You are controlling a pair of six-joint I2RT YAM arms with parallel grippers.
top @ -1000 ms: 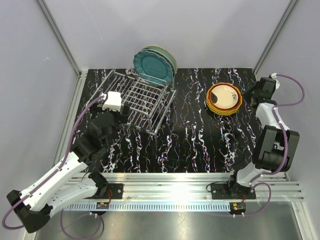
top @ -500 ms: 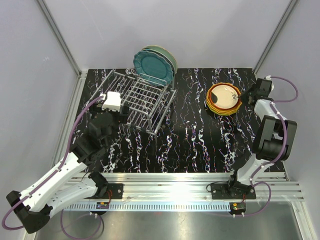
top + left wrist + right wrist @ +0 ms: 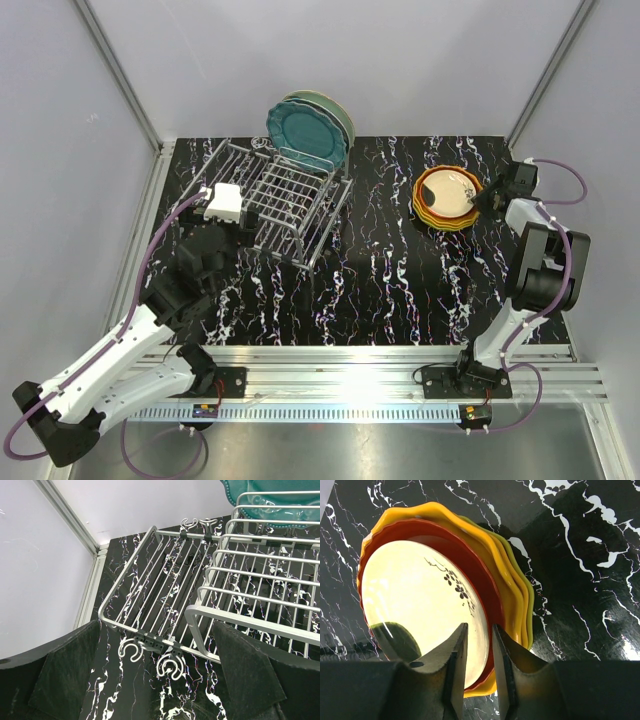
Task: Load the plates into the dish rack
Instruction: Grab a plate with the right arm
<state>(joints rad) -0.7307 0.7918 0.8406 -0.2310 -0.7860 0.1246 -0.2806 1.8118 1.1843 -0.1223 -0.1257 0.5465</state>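
Right wrist | cream plate [image 3: 415, 600] rim between parted fingers [image 3: 456, 655]

— Where do we see the rack [image 3: 275, 195]?
— Upper left of the overhead view. It is silver wire, with low slot bars on its left and a taller frame on its right.
— Any plates in it?
— A teal plate [image 3: 305, 138] stands on edge at its far end, with a mint plate [image 3: 345, 118] just behind.
— And the rest?
— We see a stack [image 3: 450, 197] lying flat at upper right. A cream plate [image 3: 415, 600] is on top, over a red plate, a yellow plate [image 3: 435, 507] and a lime plate [image 3: 531, 600].
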